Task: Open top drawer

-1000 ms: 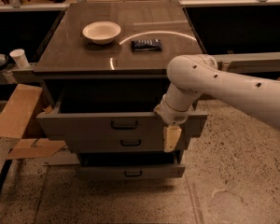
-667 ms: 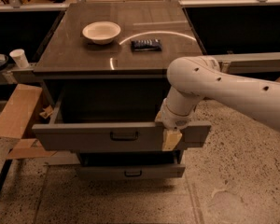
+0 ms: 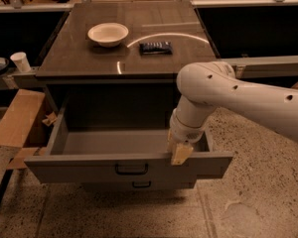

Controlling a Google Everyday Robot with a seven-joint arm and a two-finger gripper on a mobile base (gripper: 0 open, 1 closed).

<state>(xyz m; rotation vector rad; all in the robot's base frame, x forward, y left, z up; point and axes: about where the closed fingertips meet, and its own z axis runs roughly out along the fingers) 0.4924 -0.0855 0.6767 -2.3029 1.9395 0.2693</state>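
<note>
The top drawer (image 3: 79, 168) is a wide grey drawer with a small black centre handle (image 3: 131, 169). It stands pulled far out of the cabinet, and its plain grey inside (image 3: 114, 142) shows with nothing in it. My gripper (image 3: 180, 152) hangs from the white arm (image 3: 223, 93) at the drawer front's top edge, right of the handle. A tan fingertip (image 3: 181, 154) hooks over that edge. A shorter drawer front (image 3: 139, 185) with a like handle shows just below.
On the dark cabinet top (image 3: 69, 58) sit a white bowl (image 3: 108, 33) and a dark packet (image 3: 156, 47). A paper cup (image 3: 21, 61) stands at the left. Cardboard (image 3: 17, 120) lies on the floor to the left. Speckled floor lies in front.
The top drawer has slid out toward the camera, from partly open to far open. My gripper moved with its front edge, toward the camera.
</note>
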